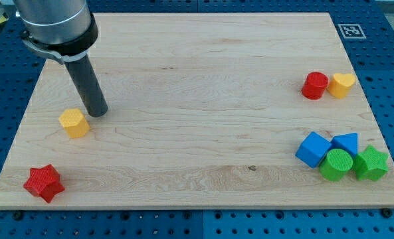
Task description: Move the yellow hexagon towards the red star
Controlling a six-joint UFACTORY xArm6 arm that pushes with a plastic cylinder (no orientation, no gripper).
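Camera view shows our tip (98, 113) just far-right of the yellow hexagon (74, 123), red star (44, 183) near-left; no fingers exist. An off-centre push could spin the hexagon off the worktop (197, 79) edge.

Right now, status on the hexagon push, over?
My tip down at the yellow hexagon's upper right, close beside it. Red star below it, toward the view's bottom left. Nothing between the two.
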